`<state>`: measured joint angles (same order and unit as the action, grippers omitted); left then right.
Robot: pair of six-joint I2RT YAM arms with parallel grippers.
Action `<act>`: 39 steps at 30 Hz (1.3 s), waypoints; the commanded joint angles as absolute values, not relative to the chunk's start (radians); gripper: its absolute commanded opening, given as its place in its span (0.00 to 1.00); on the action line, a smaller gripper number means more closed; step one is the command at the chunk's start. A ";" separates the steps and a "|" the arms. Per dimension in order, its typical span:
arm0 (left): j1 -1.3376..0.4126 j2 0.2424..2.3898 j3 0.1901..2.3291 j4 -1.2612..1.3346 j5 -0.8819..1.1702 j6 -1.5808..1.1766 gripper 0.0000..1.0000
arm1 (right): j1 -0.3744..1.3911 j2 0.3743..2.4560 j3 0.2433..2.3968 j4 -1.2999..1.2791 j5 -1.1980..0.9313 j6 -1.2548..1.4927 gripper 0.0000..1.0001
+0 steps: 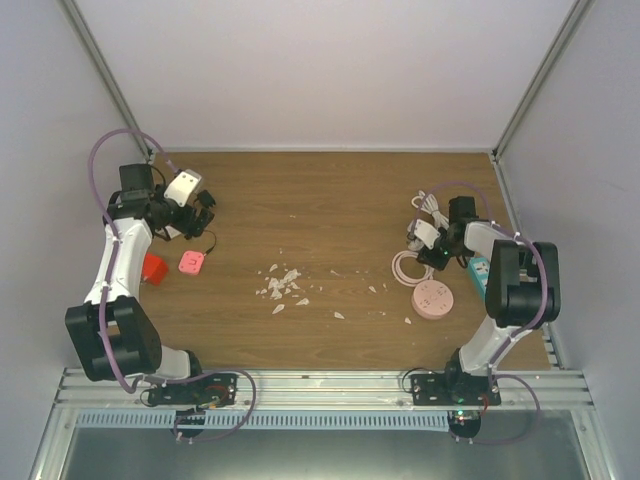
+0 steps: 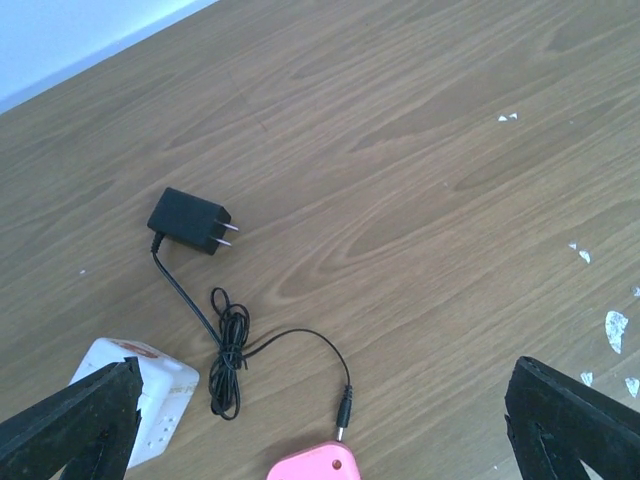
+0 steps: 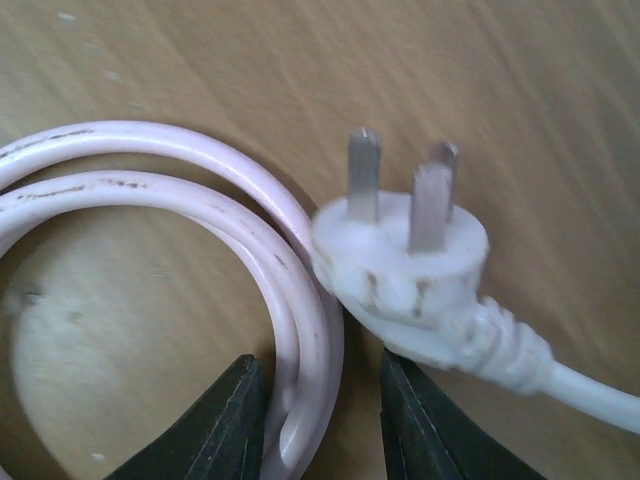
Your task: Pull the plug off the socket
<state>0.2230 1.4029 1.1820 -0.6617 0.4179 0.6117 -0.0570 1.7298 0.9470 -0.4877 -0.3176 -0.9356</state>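
Note:
A white three-pin plug (image 3: 405,255) lies with its prongs bare, in no socket, just past my right gripper (image 3: 320,375). The jaws stand narrowly open, and a pale pink cable loop (image 3: 300,330) runs in the gap, close to the left finger with space on the right. From above, that gripper (image 1: 435,255) hovers by the cable coil (image 1: 405,268), and a teal socket block (image 1: 480,275) lies to its right. My left gripper (image 2: 322,400) is wide open above a black adapter plug (image 2: 190,222), which lies unplugged on its side next to a white socket cube (image 2: 150,400).
A pink box (image 2: 315,463) sits by the black cord's barrel tip (image 2: 343,412). A round pink disc (image 1: 433,300) lies near the right arm, and a red object (image 1: 152,268) lies by the left arm. White scraps (image 1: 282,285) litter the table's middle.

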 commanded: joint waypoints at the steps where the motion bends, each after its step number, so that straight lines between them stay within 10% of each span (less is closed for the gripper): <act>1: 0.216 1.433 1.248 -0.629 0.435 0.583 0.99 | -0.099 1.792 1.032 -0.524 -0.199 -0.965 0.30; 22: 0.216 1.824 1.984 -0.877 0.503 0.483 0.99 | -0.101 1.758 1.623 -0.996 -0.473 -0.901 0.99; 32: 0.213 1.928 2.202 -0.865 0.612 0.309 0.99 | -0.101 1.896 2.061 -0.967 -0.615 -0.608 1.00; 39: 0.155 1.875 2.062 -0.822 0.594 0.289 0.99 | -0.101 1.807 1.975 -0.715 -0.759 -0.320 1.00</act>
<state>0.1909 1.9194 2.1506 -0.8703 0.5644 0.3305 -0.0929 1.8694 2.0346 -0.8707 -0.6392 -0.5400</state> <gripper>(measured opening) 0.990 0.995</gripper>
